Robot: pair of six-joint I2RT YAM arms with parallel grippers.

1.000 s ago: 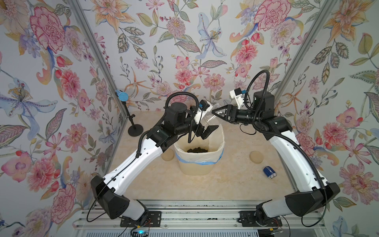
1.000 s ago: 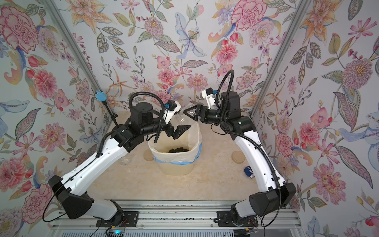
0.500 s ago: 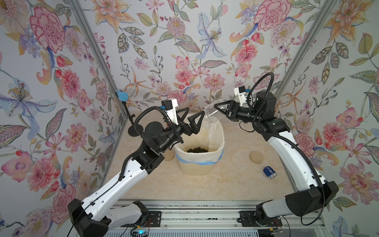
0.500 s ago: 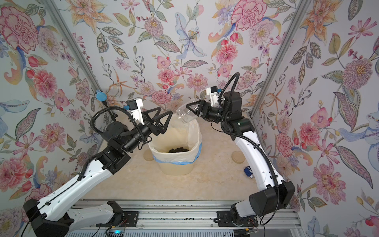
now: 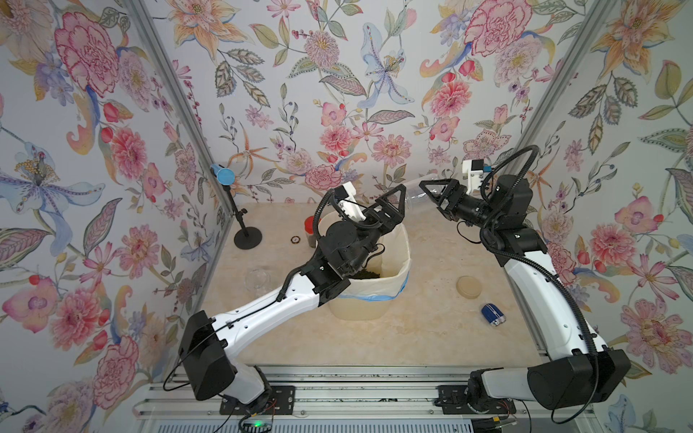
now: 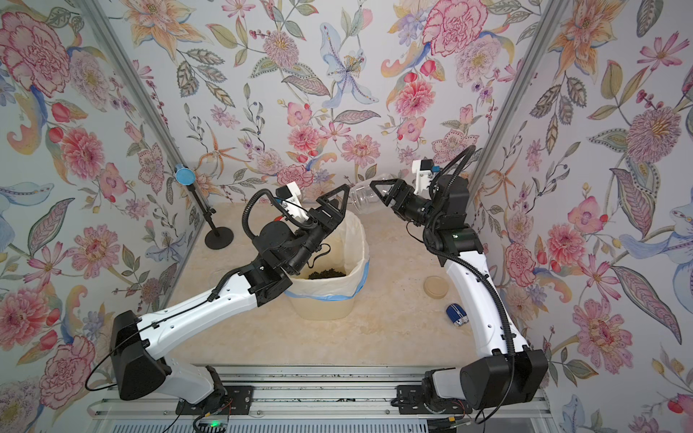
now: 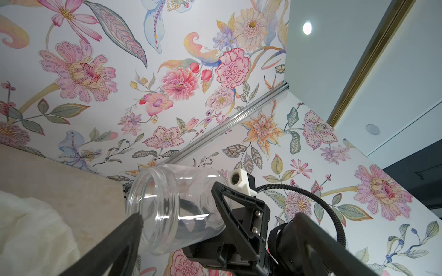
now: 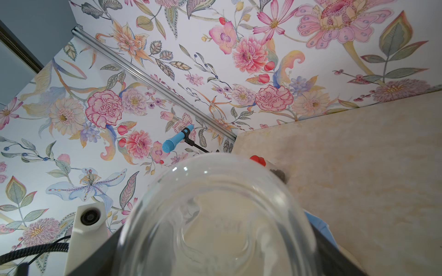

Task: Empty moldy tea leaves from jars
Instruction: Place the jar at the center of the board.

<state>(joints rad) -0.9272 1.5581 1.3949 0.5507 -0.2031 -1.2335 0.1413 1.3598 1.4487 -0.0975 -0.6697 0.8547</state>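
Note:
My right gripper (image 5: 431,195) (image 6: 380,195) is shut on a clear, lidless jar (image 5: 412,195) (image 6: 362,198). The jar lies tilted above the bin's far right corner, mouth toward the bin, and looks empty (image 7: 172,203). Its base fills the right wrist view (image 8: 215,215). My left gripper (image 5: 393,204) (image 6: 335,204) stands open over the bin, its fingers (image 7: 119,239) just short of the jar's mouth and holding nothing. Dark tea leaves (image 5: 365,275) (image 6: 326,273) lie heaped inside the bin. A red-capped jar (image 5: 310,228) (image 8: 257,160) with dark leaves stands behind my left arm.
The cream bin (image 5: 405,262) (image 6: 360,270) with a white liner stands mid-table. A lidless clear jar (image 5: 258,279) sits left of it. A beige lid (image 5: 468,286) and a blue object (image 5: 494,314) lie at the right. A microphone stand (image 5: 247,236) is at the back left.
My left arm has turned and risen slightly over the bin, its open gripper now pointing up at the jar's mouth. The right gripper has kept the jar and drawn slightly back and up.

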